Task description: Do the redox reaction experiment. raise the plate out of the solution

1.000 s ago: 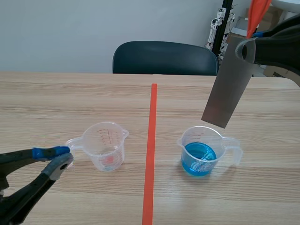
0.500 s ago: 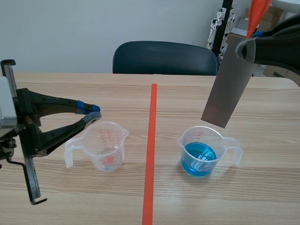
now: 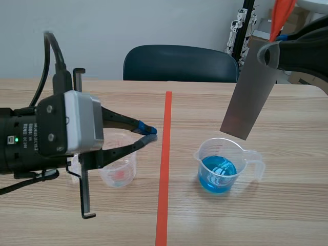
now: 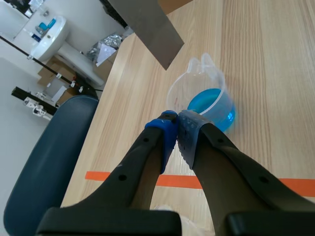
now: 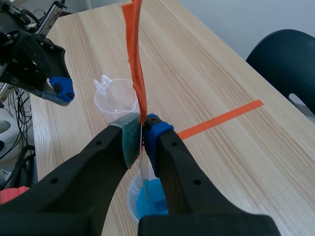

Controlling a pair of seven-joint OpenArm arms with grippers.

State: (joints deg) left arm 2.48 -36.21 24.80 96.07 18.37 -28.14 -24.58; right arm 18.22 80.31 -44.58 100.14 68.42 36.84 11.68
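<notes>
Right end effector point(image 5: 141, 129) is clamping the plate point(image 3: 249, 100), tilted, above the beaker point(image 3: 225, 148) and clear of its solution point(image 3: 216, 173), apparently to drain; left end effector point(image 4: 177, 125), closed and empty, is hovering over the empty cup.

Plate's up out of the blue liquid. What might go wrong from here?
The plate hangs tilted above the blue-solution cup, pinched only near its top by the right pincer; it may slip and splash. The left pincer, shut, hovers close above the empty cup; lowering could tip it.
</notes>
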